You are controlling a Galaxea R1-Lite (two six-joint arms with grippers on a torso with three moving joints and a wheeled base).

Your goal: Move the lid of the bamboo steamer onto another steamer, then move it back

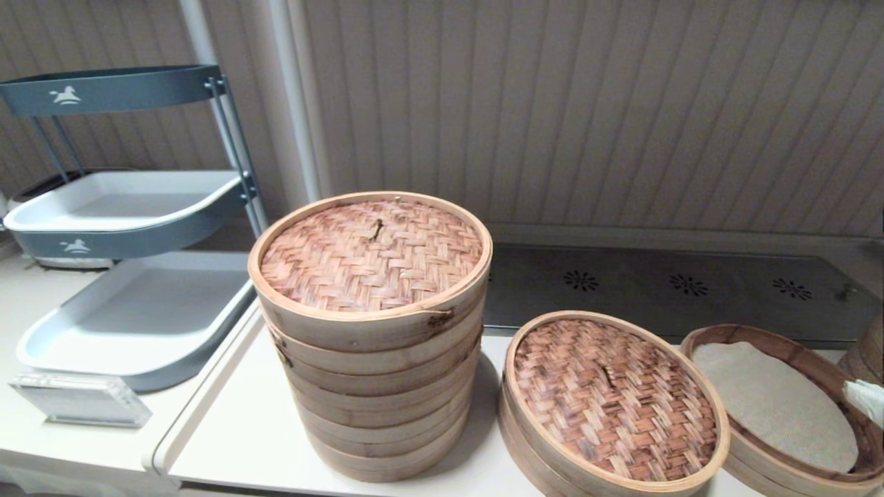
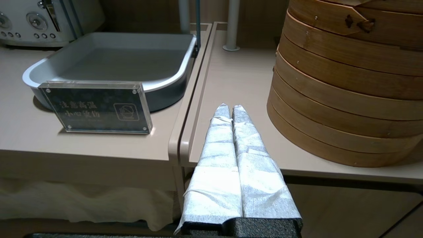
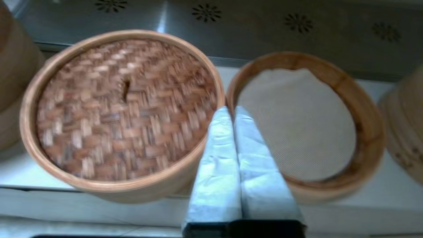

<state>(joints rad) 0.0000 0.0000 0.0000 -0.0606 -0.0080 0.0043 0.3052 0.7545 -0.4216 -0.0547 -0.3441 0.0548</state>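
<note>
While your right gripper [image 3: 231, 110] is hovering pressed shut, holding nothing, just before the gap between the bamboo steamer lid [image 3: 122, 105] and another steamer [image 3: 366, 132], you are probably facing a light, stiff lid, best pinched at its pale rim.

Pale counter [image 1: 228, 414] carries tall steamer stack [image 1: 376, 386]; lidded shallow steamer [image 1: 532, 442]; another steamer [image 1: 780, 469] beside it.

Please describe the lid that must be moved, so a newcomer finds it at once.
Start at the tall steamer stack in the middle of the counter. Immediately to its right sits a shallow basket wearing the bamboo steamer lid: darker, scorched weave, unlike the stack's reddish lid or the open cloth-lined steamer beyond.
</note>
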